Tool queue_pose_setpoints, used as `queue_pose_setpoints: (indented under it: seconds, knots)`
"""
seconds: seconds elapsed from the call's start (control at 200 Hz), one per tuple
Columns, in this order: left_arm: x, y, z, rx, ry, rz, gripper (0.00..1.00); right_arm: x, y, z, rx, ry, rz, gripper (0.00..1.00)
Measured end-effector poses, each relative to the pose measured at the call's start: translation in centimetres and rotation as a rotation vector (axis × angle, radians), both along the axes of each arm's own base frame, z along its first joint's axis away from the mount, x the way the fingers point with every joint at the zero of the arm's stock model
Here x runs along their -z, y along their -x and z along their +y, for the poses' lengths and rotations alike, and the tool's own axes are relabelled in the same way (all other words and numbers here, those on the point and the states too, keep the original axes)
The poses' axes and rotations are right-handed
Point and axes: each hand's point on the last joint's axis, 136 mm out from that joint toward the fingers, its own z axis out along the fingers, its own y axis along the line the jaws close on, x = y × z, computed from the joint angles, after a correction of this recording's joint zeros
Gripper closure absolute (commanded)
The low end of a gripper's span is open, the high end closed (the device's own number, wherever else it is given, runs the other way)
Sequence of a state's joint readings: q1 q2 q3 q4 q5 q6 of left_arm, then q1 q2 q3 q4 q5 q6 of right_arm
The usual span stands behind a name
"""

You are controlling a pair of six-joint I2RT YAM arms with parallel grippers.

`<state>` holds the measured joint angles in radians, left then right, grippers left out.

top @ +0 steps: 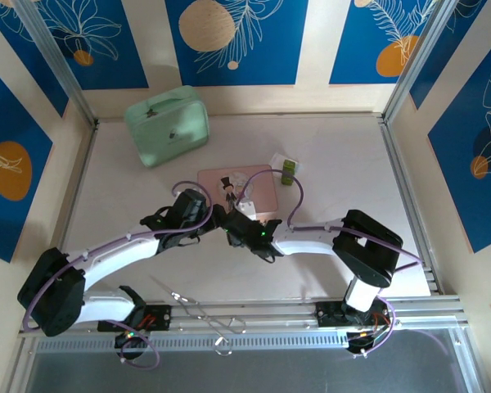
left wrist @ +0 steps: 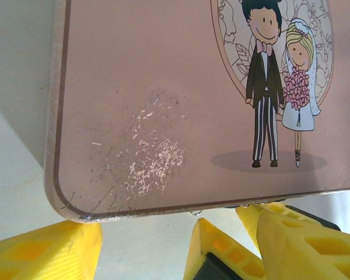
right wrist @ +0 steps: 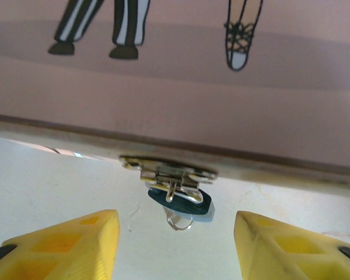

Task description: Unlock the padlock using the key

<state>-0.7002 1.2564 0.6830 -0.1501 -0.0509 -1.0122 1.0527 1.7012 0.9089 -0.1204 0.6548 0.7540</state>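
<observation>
**Right wrist view.** Nearest the lens, the two yellow fingers [right wrist: 70, 245] of the right claw [right wrist: 176, 230] stand wide apart with nothing between them. Just beyond the gap hangs the padlock [right wrist: 184, 201], its blue part facing the lens. It hangs from the metal clasp [right wrist: 166, 169] on the near edge of the pink tin [right wrist: 221, 105], low over the pale surface [right wrist: 52, 186]. A thin metal loop [right wrist: 179, 221] dangles beneath it.

**Left wrist view.** The left claw [left wrist: 172, 248] is likewise spread and empty, at the tin's scratched near left corner.

**Top external view.** Both claws meet at the tin's near edge, mid-surface. A mint case [top: 167, 125] sits far left, and an olive-green block [top: 288, 170] lies just right of the tin.

**Judgement.** The step in hand appears to be seizing the padlock. The right claw should be centred on the lock body, not the thin loop. It should close gently so the lock does not swing aside. Neither claw holds the key, which is already in the padlock.
</observation>
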Motion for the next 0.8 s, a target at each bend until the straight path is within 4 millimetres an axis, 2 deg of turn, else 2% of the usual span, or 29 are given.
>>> queue_pose_setpoints:
  seconds: [0.33,0.655,0.8]
  knots:
    - [0.0,-0.1,0.1,0.014,-0.013,-0.008,0.3,0.6,-1.5,-0.5,0.04,0.006,-0.016,0.52]
    - [0.0,-0.2,0.2,0.024,-0.017,-0.016,0.32,1.3,-1.9,0.0,0.03,0.016,-0.018,0.51]
    - [0.0,-0.2,0.1,0.029,-0.018,-0.016,0.32,1.3,-2.1,0.3,0.027,0.017,-0.02,0.54]
